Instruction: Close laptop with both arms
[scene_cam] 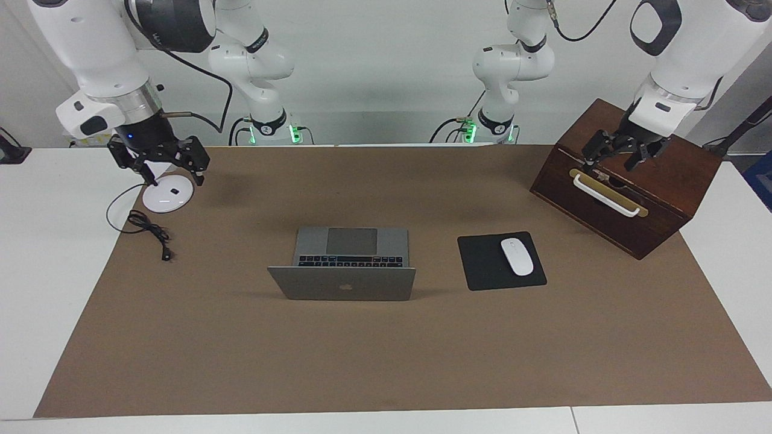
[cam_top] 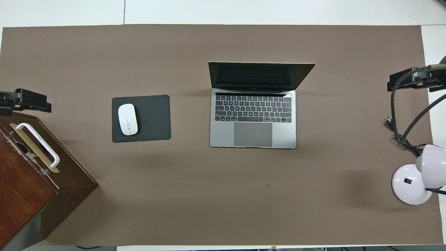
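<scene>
Centrally, laptop (scene_cam: 342,265) open, lid upright, midway along the tabletop (scene_cam: 386,361), mouse pad (scene_cam: 500,261) beside it, left tool (scene_cam: 615,154) spread over wooden box (scene_cam: 627,181), right tool (scene_cam: 172,173) spread over right side of the tabletop.

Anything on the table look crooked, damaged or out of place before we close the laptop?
Only the wooden box at the left arm's end: it sits turned at an angle to the mat's edges. The laptop is square and open; the mouse lies on its pad.
</scene>
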You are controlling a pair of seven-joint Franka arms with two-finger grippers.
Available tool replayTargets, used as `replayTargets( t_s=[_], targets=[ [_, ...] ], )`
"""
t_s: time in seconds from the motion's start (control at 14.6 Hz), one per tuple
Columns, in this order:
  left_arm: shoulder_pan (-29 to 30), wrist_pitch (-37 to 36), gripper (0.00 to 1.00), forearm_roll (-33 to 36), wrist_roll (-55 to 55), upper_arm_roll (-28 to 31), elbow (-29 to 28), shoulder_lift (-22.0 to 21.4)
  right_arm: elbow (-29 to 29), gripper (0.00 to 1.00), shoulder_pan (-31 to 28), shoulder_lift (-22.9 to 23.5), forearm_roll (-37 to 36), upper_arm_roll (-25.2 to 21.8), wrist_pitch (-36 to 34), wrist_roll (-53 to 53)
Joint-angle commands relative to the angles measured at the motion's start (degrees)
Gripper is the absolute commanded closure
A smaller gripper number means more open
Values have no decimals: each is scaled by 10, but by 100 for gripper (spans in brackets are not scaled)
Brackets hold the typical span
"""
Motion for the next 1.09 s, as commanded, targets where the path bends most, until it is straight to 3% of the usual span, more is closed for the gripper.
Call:
replayTargets(
  t_s=[0.0, 0.27, 0.34, 0.41, 0.48, 0.62, 0.68, 1.03],
  targets=[
    [5, -2, 0, -1, 2, -4, 16, 6, -8, 0, -6, -6, 10, 6, 20, 9],
    [4, 0, 0, -2, 3, -4, 15, 6, -7, 0, -6, -6, 6, 7, 20, 2],
    [4, 6, 16, -2, 3, -4, 15, 6, -7, 0, -6, -6, 5, 7, 16, 0],
    [4, 10, 84, -2, 2, -4, 15, 7, -8, 0, -6, -6, 5, 7, 11, 0],
    [5, 10, 100, -2, 2, -4, 15, 7, -7, 0, -6, -6, 5, 6, 15, 0],
    [4, 9, 100, -3, 0, -4, 16, 7, -6, 1, -6, -4, 4, 7, 44, 0],
    [6, 12, 100, -5, 0, -3, 15, 8, -6, 7, -6, -2, 3, 7, 58, 0],
    [5, 62, 100, -3, 3, -4, 8, 8, 33, 15, -4, 44, 0, 3, 101, -3]
  ],
)
